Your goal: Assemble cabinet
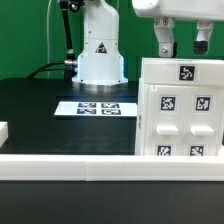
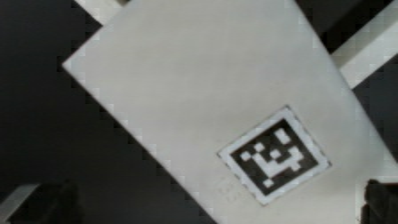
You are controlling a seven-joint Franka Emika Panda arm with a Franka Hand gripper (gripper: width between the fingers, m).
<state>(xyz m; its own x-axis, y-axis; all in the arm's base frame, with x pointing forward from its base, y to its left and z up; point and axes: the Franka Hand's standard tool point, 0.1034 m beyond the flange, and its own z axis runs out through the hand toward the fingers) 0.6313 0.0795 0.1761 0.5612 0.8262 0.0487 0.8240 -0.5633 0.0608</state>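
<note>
Starting at the exterior view's left: small white block point(image 1: 3, 131) at the frame edge, sitting on the black worktop point(image 1: 40, 110), well apart from everything else. Long white border rail point(image 1: 70, 162) running across the near edge, right in front of the whole scene. Moving on toward centre: marker board point(image 1: 95, 108) lying flat on the worktop, several black-and-white tags on it, just in front of the white robot base point(image 1: 100, 55). Black cable point(image 1: 62, 45) trailing down beside the base on its left side. Open dark surface between the marker board and the next piece.

Over to the exterior view's right: cabinet point(image 1: 180, 110) standing upright, big white box, near side touching or just behind the border rail, hard to tell which. Tags dotted over its front face and one on the top face. Small raised panels fitted to the front, none carrying a tag.

Above it, tool point(image 1: 183, 42) hanging just over the cabinet's top, two fingers point(image 1: 166, 40) spread apart, nothing between them. Touching the top edge or just clear of it, not visible enough to call.

Wrist view: filled with the cabinet's white top face point(image 2: 178, 100), tilted across the frame, one tag point(image 2: 274, 156) near its corner, dark worktop either side.
</note>
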